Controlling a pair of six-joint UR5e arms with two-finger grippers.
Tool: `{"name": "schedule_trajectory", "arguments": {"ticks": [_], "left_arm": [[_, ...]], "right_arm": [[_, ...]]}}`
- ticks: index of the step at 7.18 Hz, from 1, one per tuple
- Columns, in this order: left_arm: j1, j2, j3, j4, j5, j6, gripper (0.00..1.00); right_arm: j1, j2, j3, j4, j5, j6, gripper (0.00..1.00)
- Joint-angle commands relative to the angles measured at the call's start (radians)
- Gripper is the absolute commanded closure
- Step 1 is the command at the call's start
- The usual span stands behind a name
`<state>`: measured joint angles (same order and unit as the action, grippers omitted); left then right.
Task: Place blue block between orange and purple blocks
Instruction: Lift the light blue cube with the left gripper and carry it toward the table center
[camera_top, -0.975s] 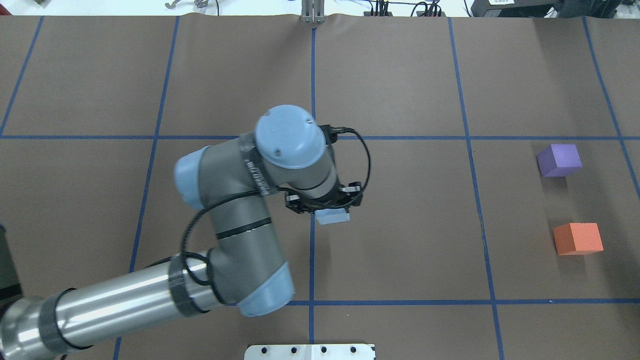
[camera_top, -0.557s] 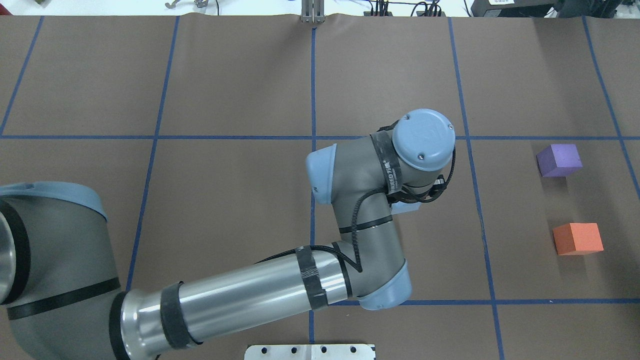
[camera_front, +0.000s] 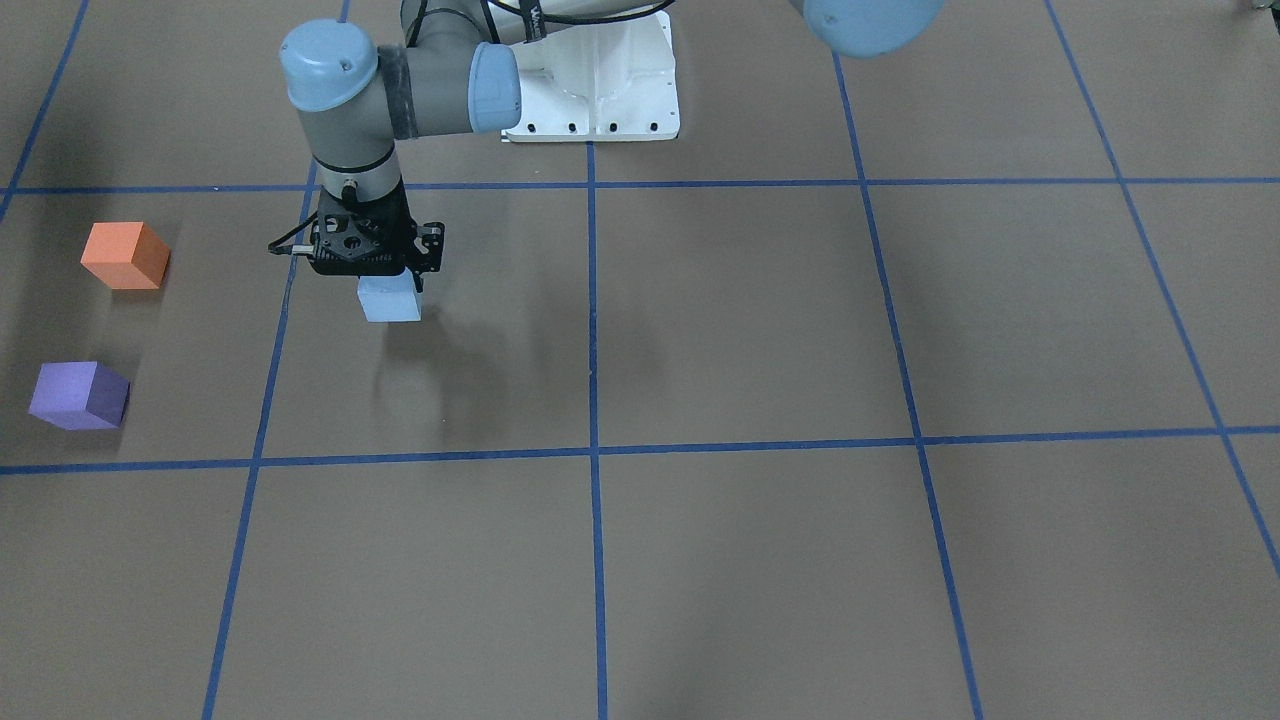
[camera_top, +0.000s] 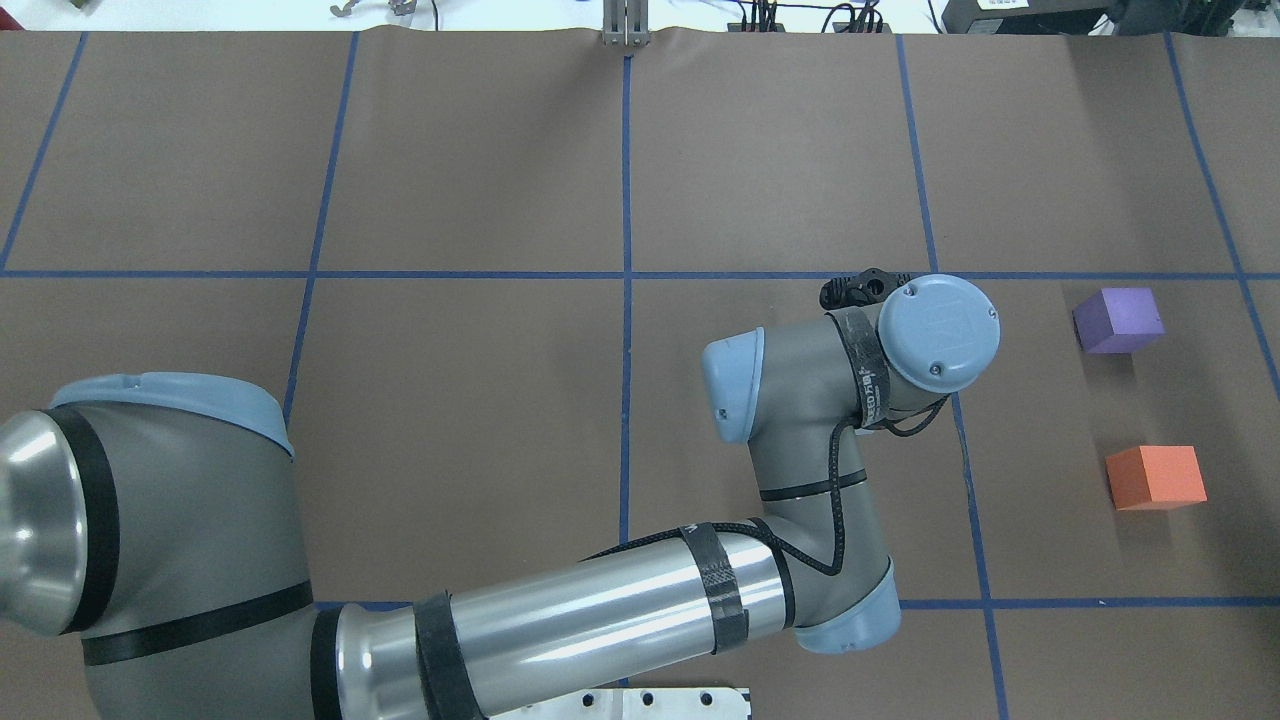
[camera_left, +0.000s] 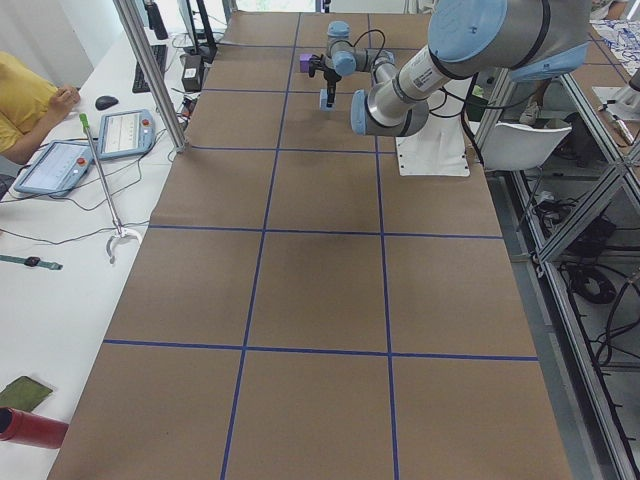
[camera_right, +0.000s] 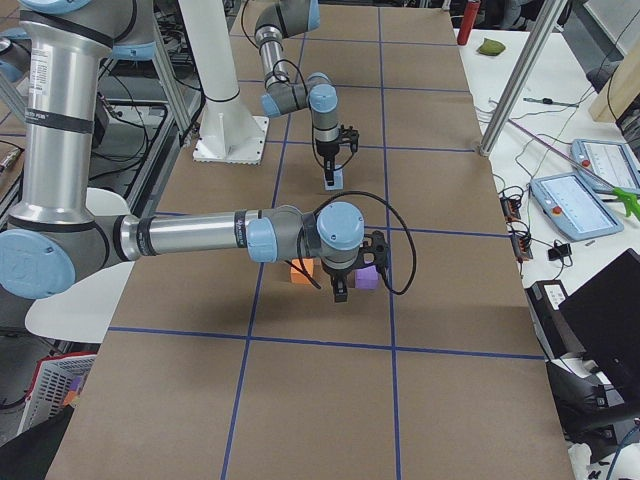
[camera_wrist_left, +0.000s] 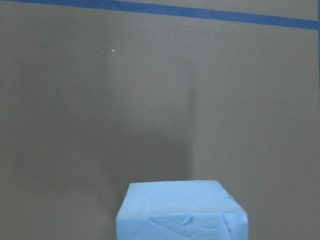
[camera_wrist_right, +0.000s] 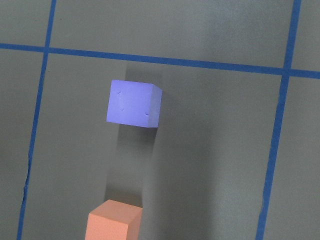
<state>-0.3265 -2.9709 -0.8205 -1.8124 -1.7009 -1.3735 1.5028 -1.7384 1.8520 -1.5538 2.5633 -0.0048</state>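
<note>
One risk: left jaws, clamped on blue block (camera_front: 389, 299), could clip orange block (camera_front: 124, 255) or purple block (camera_front: 78, 395) ahead if lowered off-centre.

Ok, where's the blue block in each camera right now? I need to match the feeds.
Front-facing: blue block upper left, in the left gripper.
Overhead: not visible; the left arm wrist covers it.
Exterior left: blue block top centre, far end.
Exterior right: blue block upper centre, under the far arm.
Left wrist: blue block bottom centre.
Right wrist: not in it.
Shared landmark: purple block, in every view except left wrist.
</note>
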Motion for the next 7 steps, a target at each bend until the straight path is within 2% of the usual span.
{"name": "schedule_trajectory", "arguments": {"ticks": [1, 3, 4, 5, 6, 7], "left_arm": [[0.026, -0.005, 0.018, -0.001, 0.050, 0.004, 0.30], [0.029, -0.003, 0.015, 0.001, 0.052, 0.008, 0.24], [0.029, -0.003, 0.008, 0.008, 0.052, 0.002, 0.00], [0.027, -0.002, -0.009, 0.015, 0.050, -0.001, 0.00], [0.017, 0.007, -0.113, 0.101, 0.046, 0.002, 0.00], [0.012, 0.056, -0.279, 0.217, 0.041, 0.004, 0.00]], "right_arm": [[-0.003, 0.000, 0.000, 0.003, 0.000, 0.003, 0.00], [-0.004, 0.000, 0.006, 0.003, 0.002, 0.006, 0.00], [-0.006, 0.005, 0.003, 0.001, 0.017, 0.008, 0.00], [-0.009, 0.011, 0.003, 0.003, 0.014, 0.012, 0.00], [-0.016, 0.045, 0.007, 0.003, 0.011, 0.022, 0.00], [-0.063, 0.101, 0.013, 0.004, 0.011, 0.151, 0.00]]}}
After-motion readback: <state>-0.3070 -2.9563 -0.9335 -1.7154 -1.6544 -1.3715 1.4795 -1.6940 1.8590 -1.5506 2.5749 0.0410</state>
